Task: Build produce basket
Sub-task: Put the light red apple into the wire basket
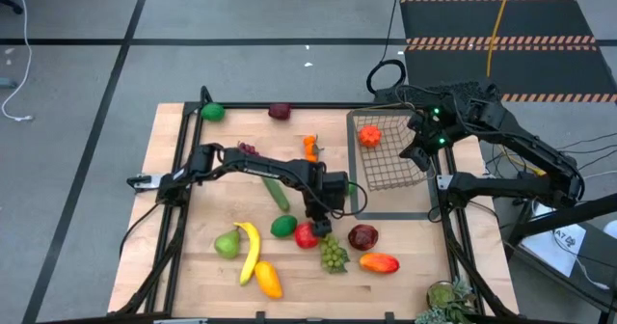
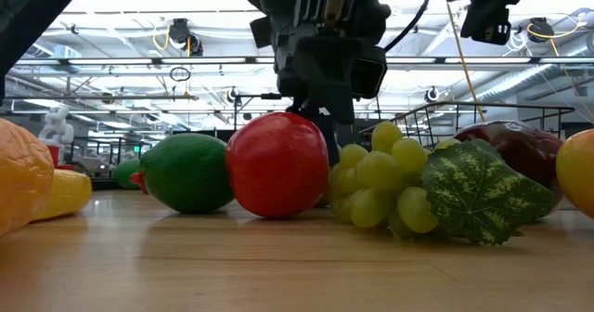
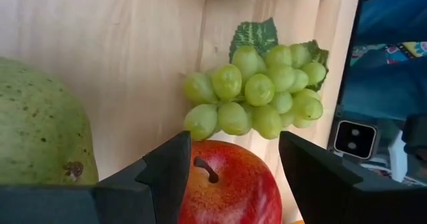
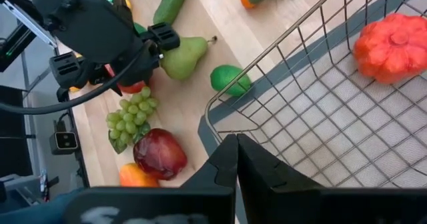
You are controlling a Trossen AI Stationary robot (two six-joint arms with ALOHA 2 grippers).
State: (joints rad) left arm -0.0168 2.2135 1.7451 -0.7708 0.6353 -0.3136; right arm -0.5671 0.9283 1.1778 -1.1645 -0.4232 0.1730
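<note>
Now the left pincer [image 3: 230, 177] straddles the red apple [image 3: 230, 184], stem up, fingers parted; right pincer [image 4: 237, 161] is closed over the basket [image 1: 386, 160].

Wire basket [image 1: 390, 160] sits upright at the table's right rear, holding one orange-red fruit [image 1: 369, 135] (far-left corner). Red apple [image 1: 307, 234] sits between lime [image 1: 282, 227] and green grapes [image 1: 334, 255]; banana [image 1: 250, 251] lies nearby.

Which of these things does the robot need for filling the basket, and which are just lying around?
For the job:
- dark wire mesh basket
- shiny red toy apple, between the left gripper fingers
- bunch of green toy grapes
- curved yellow toy banana

Just lying about:
- leafy green plant at the table's corner
</note>
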